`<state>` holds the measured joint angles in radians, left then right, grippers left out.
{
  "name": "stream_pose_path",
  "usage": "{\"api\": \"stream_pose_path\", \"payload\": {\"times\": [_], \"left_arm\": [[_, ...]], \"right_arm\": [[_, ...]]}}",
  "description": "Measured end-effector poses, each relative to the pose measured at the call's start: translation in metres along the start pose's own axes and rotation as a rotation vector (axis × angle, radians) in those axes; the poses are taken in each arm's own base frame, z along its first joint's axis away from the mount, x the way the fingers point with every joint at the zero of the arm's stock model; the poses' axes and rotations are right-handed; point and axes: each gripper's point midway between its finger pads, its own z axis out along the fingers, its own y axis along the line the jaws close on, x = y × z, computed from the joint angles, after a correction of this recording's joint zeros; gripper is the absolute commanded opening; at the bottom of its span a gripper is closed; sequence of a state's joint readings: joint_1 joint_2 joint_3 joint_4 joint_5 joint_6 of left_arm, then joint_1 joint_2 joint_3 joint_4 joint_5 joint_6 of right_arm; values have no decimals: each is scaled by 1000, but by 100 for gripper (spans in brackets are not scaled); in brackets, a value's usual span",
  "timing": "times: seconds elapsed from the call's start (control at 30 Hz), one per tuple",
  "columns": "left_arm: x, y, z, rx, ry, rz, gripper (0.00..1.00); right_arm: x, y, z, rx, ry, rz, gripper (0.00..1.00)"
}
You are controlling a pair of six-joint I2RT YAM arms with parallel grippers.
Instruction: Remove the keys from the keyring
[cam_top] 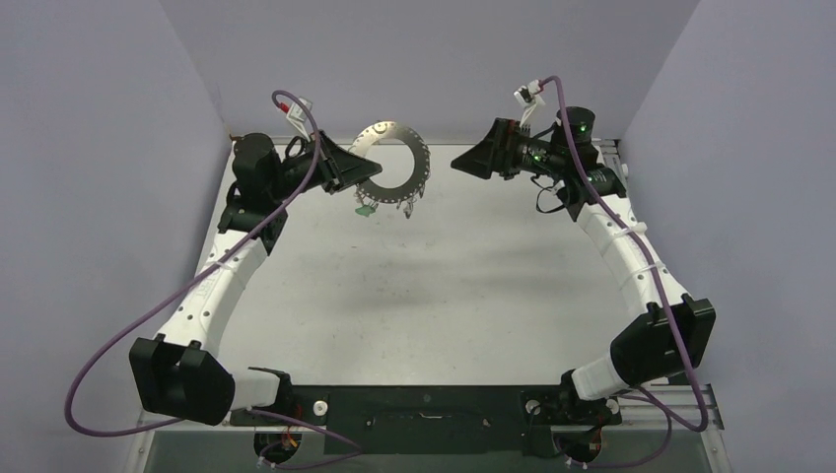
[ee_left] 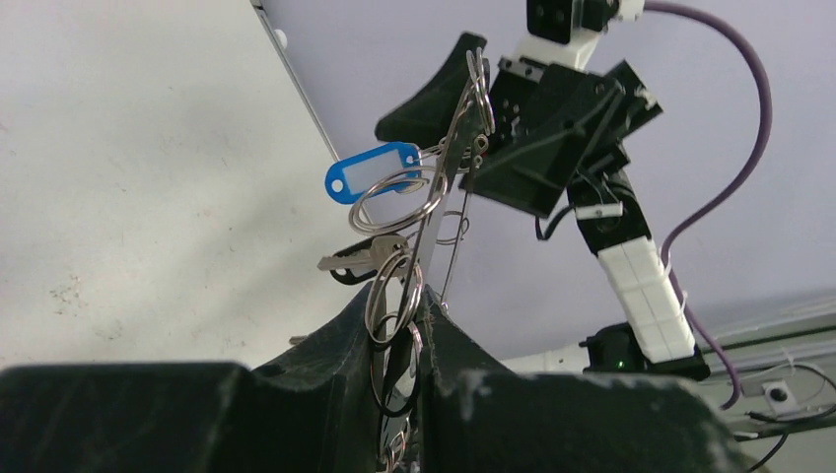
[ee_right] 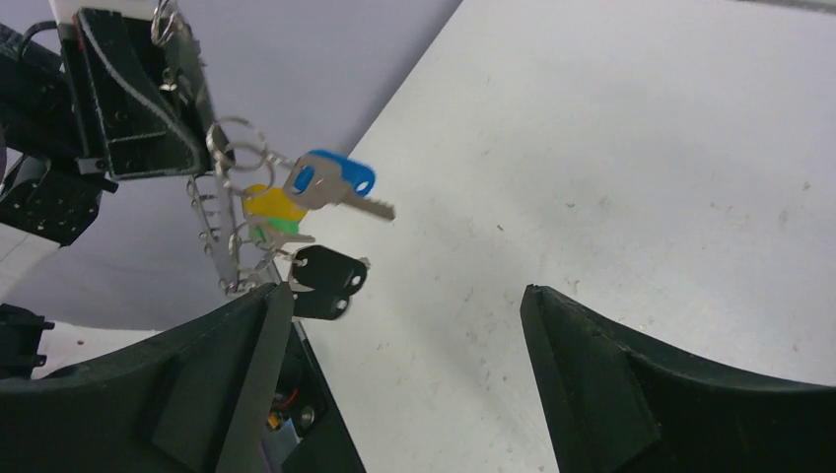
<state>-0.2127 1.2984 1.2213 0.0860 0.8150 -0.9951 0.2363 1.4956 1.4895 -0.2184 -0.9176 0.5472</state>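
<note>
1. The keyring (cam_top: 422,163) is a wide flat metal disc with a large hole. It is held up in the air over the far part of the worktop (cam_top: 424,286), roughly upright, with its lower edge hanging free.
2. It looks stiff and light for its size. The smooth flat faces are probably slippery, so a pinch across the rim seems the sound hold.
3. The left gripper (cam_top: 367,169) has exactly that hold, closed tight on the ring's left edge. In its wrist view the disc stands edge-on between the two pads.
4. The keys (ee_right: 330,184) dangle in a bunch from the lower rim on small wire split rings (ee_left: 399,197). Among them are a plain silver key, yellow and green heads behind it, and a black-headed key (ee_right: 325,271) lowest. A blue tag (ee_left: 373,169) hangs with them.
5. Each key is tiny, rigid and free to swing, so it will likely twist away from a touch. The plastic head offers the broadest, least slippery grip. The springy split rings will resist being worked off.
6. The right gripper (ee_right: 404,296) is spread wide and holds nothing. It points at the ring from the right, clear of it.
7. No tray, bowl or box for freed keys shows in any view.
</note>
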Motion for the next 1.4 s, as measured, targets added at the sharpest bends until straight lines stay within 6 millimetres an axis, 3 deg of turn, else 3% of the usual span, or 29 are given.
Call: {"api": "stream_pose_path", "payload": {"times": [0.1,0.3,0.37,0.5,0.63,0.93,1.4], "left_arm": [[-1,11,3,-31,-24,-58,0],[-1,36,10,-97,-48,-171,0],[-2,42,12,-117,-59,-204,0],[-5,55,17,-161,-89,-277,0],[-8,68,21,-196,-115,-342,0],[-13,81,25,-202,-147,-409,0],[-10,54,35,-87,-121,-364,0]], "right_arm": [[20,11,0,-4,38,24,84],[47,59,15,-112,106,12,80],[54,63,18,-117,119,37,77],[59,58,23,-79,121,108,72],[60,58,33,-73,107,172,61],[77,72,68,-148,125,293,62],[61,50,95,-104,15,353,49]]}}
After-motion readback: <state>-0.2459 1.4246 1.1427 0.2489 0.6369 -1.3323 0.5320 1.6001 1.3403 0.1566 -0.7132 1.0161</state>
